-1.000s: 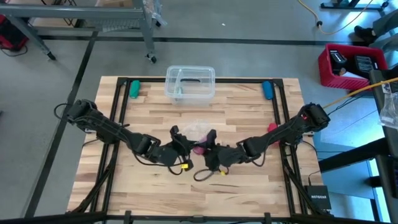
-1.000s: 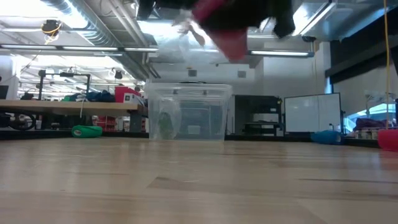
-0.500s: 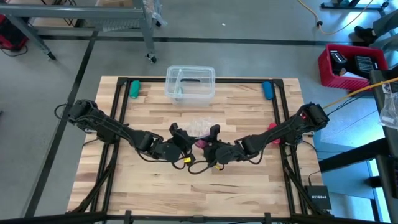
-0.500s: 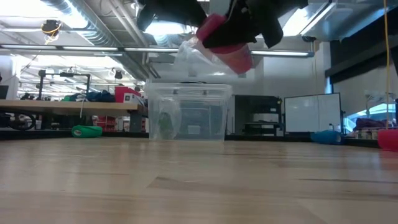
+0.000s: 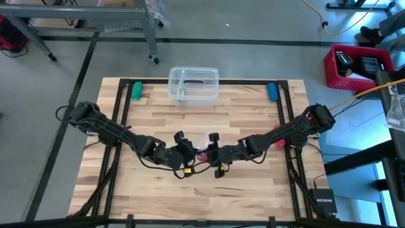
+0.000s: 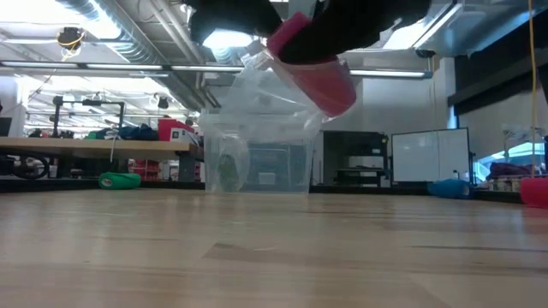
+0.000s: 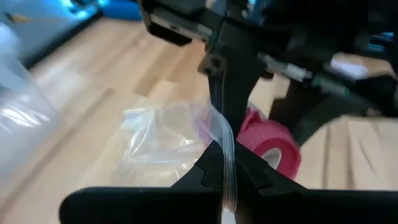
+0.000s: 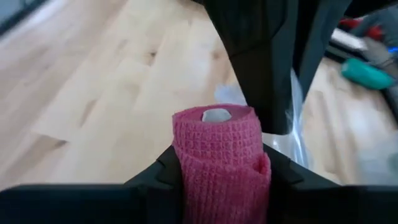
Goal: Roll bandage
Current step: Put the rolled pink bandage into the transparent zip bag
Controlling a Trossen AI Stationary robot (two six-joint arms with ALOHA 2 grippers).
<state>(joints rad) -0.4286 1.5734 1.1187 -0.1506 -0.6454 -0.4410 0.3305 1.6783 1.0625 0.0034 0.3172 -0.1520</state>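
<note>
The bandage [image 8: 219, 147] is a small pink roll, held in the air above the table's middle; it also shows in the low view [image 6: 318, 75] and the high view [image 5: 202, 152]. My right gripper [image 8: 221, 163] is shut on it. A crumpled clear plastic wrapper [image 7: 163, 138] hangs beside the roll, and my left gripper [image 7: 225, 167] is shut on it. The two grippers meet tip to tip in the high view, the left [image 5: 190, 149] and the right [image 5: 212, 151]. My left gripper pinches a thin edge of the wrapper [image 7: 225, 144] between its two fingers, close to the roll. The rest of the wrapper [image 6: 261, 98] hangs slack below, clear of the table. My right gripper pinches the roll's curved sides [image 8: 186, 163] between its two fingers, the roll's open end [image 8: 215, 115] pointing away past the fingertips. The roll is lifted clear of the table and tilted in the low view.
A clear plastic bin [image 5: 193, 84] stands at the far middle edge. A green object [image 5: 136, 90] lies at the far left, a blue one [image 5: 272, 92] at the far right. A small red object [image 5: 277, 130] sits by the right arm. Bare wood lies near the front edge.
Both grippers have come down slightly over the table's middle. The roll has sunk slightly in the low view. The wrapper has spread out and now hangs wider and lower beside the roll.
</note>
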